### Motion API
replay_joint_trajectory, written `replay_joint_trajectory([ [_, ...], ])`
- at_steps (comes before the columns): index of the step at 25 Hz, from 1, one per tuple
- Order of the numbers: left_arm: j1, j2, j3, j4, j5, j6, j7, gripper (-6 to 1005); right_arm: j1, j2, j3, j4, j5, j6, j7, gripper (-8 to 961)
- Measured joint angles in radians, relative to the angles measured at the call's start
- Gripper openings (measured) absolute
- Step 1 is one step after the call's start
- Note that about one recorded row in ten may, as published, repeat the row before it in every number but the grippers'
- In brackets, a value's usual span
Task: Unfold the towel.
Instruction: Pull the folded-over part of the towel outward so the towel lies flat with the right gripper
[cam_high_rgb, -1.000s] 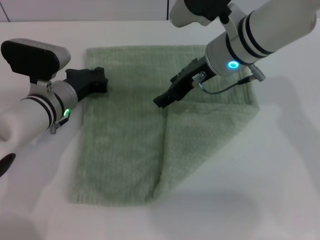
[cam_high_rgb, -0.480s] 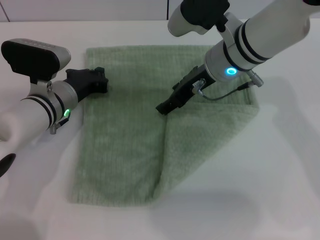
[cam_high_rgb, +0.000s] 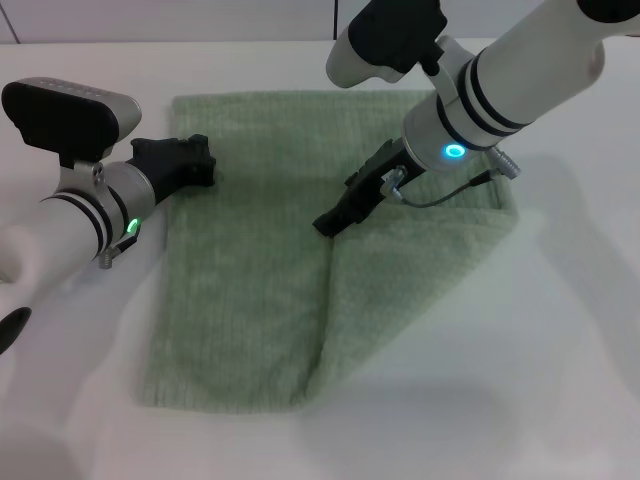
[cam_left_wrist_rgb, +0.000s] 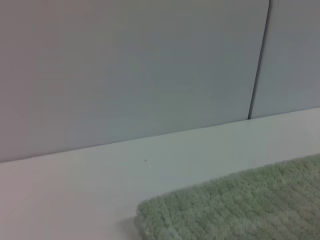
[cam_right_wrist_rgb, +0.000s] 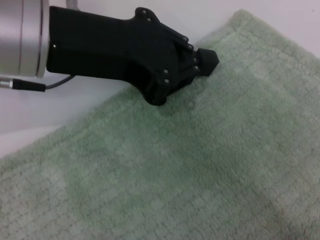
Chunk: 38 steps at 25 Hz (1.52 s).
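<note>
Towel (cam_high_rgb: 250, 290) is spread mid-counter (cam_high_rgb: 560, 380), its right part folded over. Right claw (cam_high_rgb: 328, 222) is pressed closed on the fold's inner edge. Left claw (cam_high_rgb: 200, 160) is closed at the towel's far left corner.

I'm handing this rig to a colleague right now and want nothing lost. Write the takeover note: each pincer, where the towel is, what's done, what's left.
Left pincer: shut, resting on the towel's left edge near the far corner, pinning it to the table.
Right pincer: tip down at the towel's middle, right at the inner edge of the folded-over flap; whether it has gripped the flap is unclear.
Towel: flat on the table, left part a single layer, right part still doubled over with a diagonal fold edge running toward the near side.
Done: left edge anchored, right arm positioned at the flap.
Left: grip the flap edge and draw it out to the right until the towel lies fully open.
</note>
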Motion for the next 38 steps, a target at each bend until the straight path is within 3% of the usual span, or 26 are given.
replay_joint_trajectory([
  [18, 0.000, 0.000, 0.000, -0.002, 0.000, 0.000, 0.000, -1, 0.011, 0.000, -0.002, 0.023, 0.000, 0.007, 0.000, 768],
  [24, 0.000, 0.001, 0.000, -0.005, 0.000, 0.000, 0.000, -1, 0.019, -0.001, -0.002, 0.035, -0.005, 0.008, 0.006, 599],
  [29, 0.000, 0.001, 0.000, -0.005, 0.000, 0.000, 0.000, -1, 0.022, -0.002, -0.002, 0.037, -0.008, 0.009, 0.008, 358],
  [38, 0.000, 0.002, -0.002, -0.004, 0.000, 0.000, 0.000, -1, 0.024, -0.005, -0.002, 0.033, -0.010, 0.022, 0.011, 296],
])
